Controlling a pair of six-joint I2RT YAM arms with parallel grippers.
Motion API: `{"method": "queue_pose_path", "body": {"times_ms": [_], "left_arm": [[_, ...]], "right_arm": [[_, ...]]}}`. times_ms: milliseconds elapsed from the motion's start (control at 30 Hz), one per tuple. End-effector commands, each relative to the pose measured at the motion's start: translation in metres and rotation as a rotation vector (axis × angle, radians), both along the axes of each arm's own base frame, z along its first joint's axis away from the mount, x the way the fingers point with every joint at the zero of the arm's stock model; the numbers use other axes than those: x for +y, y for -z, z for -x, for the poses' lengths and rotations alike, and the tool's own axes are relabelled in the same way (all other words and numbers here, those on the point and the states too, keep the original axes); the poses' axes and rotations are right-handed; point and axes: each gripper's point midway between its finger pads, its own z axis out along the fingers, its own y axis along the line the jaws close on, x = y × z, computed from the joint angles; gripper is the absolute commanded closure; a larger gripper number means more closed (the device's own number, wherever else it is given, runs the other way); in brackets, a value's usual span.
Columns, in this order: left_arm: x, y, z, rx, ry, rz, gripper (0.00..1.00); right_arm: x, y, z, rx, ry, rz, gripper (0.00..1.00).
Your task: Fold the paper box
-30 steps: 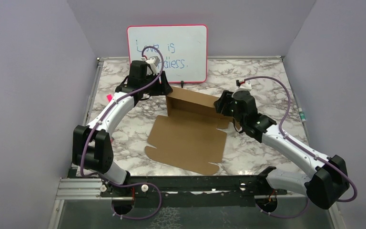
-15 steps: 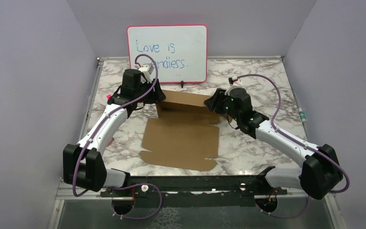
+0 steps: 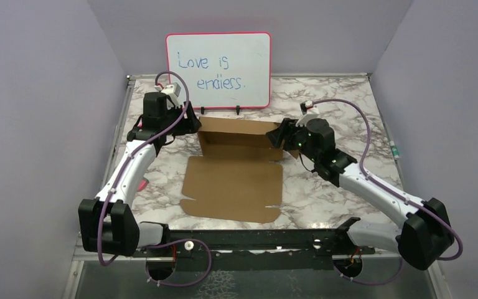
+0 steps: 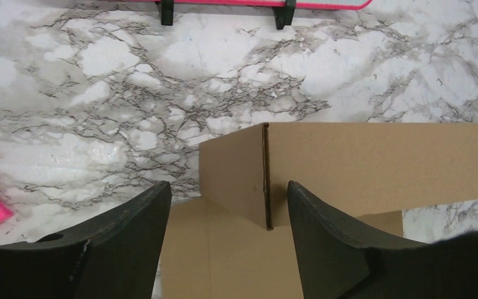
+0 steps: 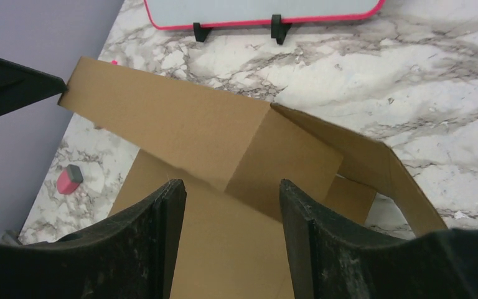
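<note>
The paper box (image 3: 232, 187) is a brown die-cut cardboard sheet lying flat mid-table, its back wall (image 3: 236, 132) folded upright with short end flaps bent forward. My left gripper (image 3: 191, 126) hovers open at the wall's left end. In the left wrist view the corner fold (image 4: 264, 177) stands between the fingers (image 4: 131, 237), touching neither, with the gripper (image 4: 228, 187) above the flat panel. My right gripper (image 3: 281, 134) is open at the wall's right end. In the right wrist view its jaws (image 5: 230, 185) straddle the right end flap (image 5: 283, 165), nothing pinched.
A pink-framed whiteboard (image 3: 218, 70) stands on feet at the back, just behind the box. A pink eraser (image 3: 142, 184) lies by the left arm, near the table's left edge. Purple walls close in both sides. Bare marble lies right of the box.
The box has slid left and turned squarer to the table's front edge. Both grippers moved left with it, still at the raised wall's ends.
</note>
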Motion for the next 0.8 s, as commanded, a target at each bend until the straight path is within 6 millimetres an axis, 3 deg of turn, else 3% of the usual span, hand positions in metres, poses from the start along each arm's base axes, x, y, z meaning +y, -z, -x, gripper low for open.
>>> {"method": "queue_pose_path", "body": {"times_ms": [0, 67, 200, 333, 500, 600, 767], "left_arm": [[0.007, -0.016, 0.007, -0.054, -0.002, -0.003, 0.28], [0.010, -0.021, 0.008, -0.074, -0.007, -0.013, 0.26], [0.010, -0.028, 0.011, -0.100, 0.000, -0.017, 0.20], [0.001, -0.047, 0.021, -0.182, 0.051, 0.010, 0.18], [-0.015, -0.056, 0.044, -0.244, 0.092, 0.002, 0.18], [-0.031, -0.058, 0.063, -0.265, 0.130, 0.007, 0.18], [-0.067, -0.054, 0.096, -0.247, 0.207, 0.078, 0.19]], "right_arm": [[-0.023, -0.021, 0.010, -0.111, 0.043, 0.036, 0.38], [-0.033, -0.027, 0.017, -0.148, 0.052, 0.059, 0.37], [-0.062, -0.020, 0.024, -0.175, 0.126, 0.149, 0.37], [-0.095, -0.012, 0.025, -0.191, 0.247, 0.246, 0.34], [-0.118, 0.004, 0.023, -0.204, 0.309, 0.358, 0.30], [-0.122, 0.013, 0.019, -0.215, 0.277, 0.368, 0.29], [-0.107, 0.027, 0.011, -0.249, 0.150, 0.297, 0.31]]}}
